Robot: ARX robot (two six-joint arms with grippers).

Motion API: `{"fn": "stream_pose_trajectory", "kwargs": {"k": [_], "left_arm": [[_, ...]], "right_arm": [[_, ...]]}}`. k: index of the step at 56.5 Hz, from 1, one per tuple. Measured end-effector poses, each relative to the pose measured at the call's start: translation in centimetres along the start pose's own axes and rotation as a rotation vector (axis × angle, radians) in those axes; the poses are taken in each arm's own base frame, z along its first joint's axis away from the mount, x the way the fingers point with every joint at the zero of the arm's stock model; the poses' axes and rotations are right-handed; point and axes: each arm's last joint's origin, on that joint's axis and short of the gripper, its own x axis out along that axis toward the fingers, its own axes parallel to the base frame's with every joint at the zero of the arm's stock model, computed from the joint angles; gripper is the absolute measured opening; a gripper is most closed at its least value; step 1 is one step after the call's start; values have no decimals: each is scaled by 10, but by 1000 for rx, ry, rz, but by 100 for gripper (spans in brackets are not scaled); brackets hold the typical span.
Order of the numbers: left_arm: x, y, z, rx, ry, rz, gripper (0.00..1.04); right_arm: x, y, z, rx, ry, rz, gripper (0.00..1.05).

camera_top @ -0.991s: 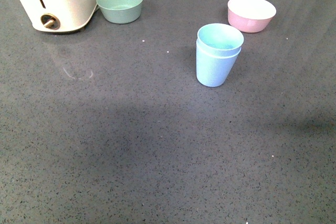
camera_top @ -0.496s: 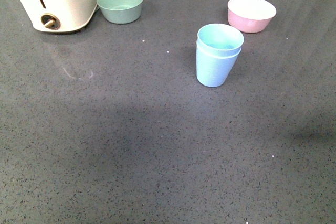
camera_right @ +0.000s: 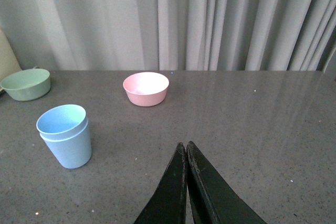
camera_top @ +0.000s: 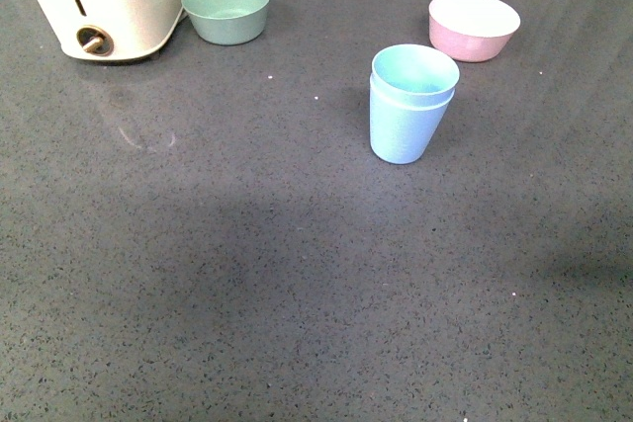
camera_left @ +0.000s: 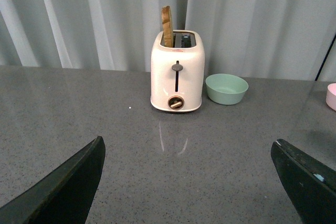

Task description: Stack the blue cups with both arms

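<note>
blue cups (camera_top: 410, 104) nested upright on my table (camera_top: 297, 274), nothing holding them, left gripper (camera_left: 189, 182) jaws spread wide, right gripper (camera_right: 186, 150) jaws pressed together, pink bowl (camera_top: 474, 26) behind

Dark grey speckled countertop (camera_top: 247, 274), pale grey pleated curtains (camera_right: 210, 19) behind

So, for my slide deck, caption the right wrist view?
Shut right hand hangs over the countertop, apart from nested blue cups and pink bowl.

The two light blue cups (camera_top: 408, 106) stand upright, nested, near the table's middle.
</note>
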Motion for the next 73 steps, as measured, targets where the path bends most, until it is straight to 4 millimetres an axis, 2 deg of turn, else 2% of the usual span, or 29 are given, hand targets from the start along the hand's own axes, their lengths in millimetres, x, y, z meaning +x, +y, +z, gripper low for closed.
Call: {"fn": "stream_pose_trajectory", "kwargs": {"k": [8, 15, 27, 41, 56, 73], "left_arm": [[0, 0, 0, 0, 0, 0, 96], [0, 0, 0, 0, 0, 0, 96], [0, 0, 0, 0, 0, 0, 96], [0, 0, 0, 0, 0, 0, 96], [0, 0, 0, 0, 0, 0, 96], [0, 0, 0, 0, 0, 0, 96]], "right_arm": [[-3, 0, 0, 0, 1, 0, 2], [-14, 0, -3, 0, 11, 0, 2], [-15, 0, -3, 0, 5, -1, 3], [-15, 0, -3, 0, 5, 0, 51], [-15, 0, -3, 1, 5, 0, 97], [-15, 0, -3, 1, 5, 0, 96]]}}
